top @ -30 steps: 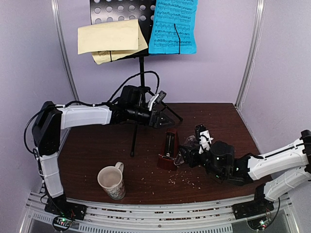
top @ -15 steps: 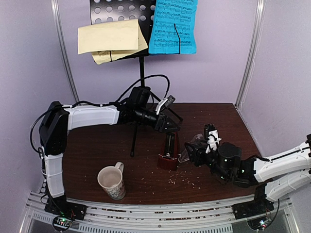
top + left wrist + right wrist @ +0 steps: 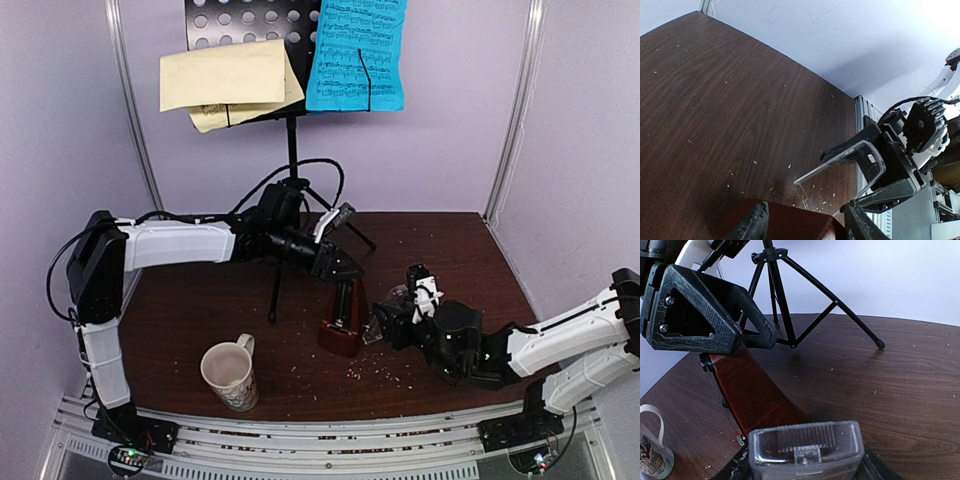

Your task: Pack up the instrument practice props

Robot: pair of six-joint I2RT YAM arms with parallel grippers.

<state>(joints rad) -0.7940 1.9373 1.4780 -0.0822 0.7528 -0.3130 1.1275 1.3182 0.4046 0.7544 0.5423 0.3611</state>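
A black perforated tripod music stand [image 3: 245, 20] is seen at the far side of the table. 1 blue printed music sheet [image 3: 356, 55] and the pale yellow printed music sheets [image 3: 222, 78] are propped on its desk, so none of these is packed yet. Nearer the middle, a dark red-brown pyramid metronome [image 3: 342, 322] is found slightly tilted. Its narrow top is pinched between the fingers of the left gripper [image 3: 342, 270]. A clear plastic cover [image 3: 806, 449] is clamped in the right gripper [image 3: 385, 322] and is held just beside the metronome's right face; contact between the 2 cannot be judged. A cream patterned mug [image 3: 230, 375] is left standing near the front edge, well apart from both grippers.

Refitting the cover is judged to be the step in hand. The metronome is gripped only on its tapered top, so a sideways push from a misaligned cover could make it slip or topple. The cover's edge could also catch on the exposed front. The left arm and its cable lie close to the stand's pole, and a careless swing could tip the stand and spill the sheets.

The scene is enclosed by plain pale lilac walls [image 3: 440, 150] with metal corner posts [image 3: 515, 110]. The table [image 3: 200, 300] is a dark brown wood-grain surface, and small pale crumbs [image 3: 385, 372] are scattered across it.
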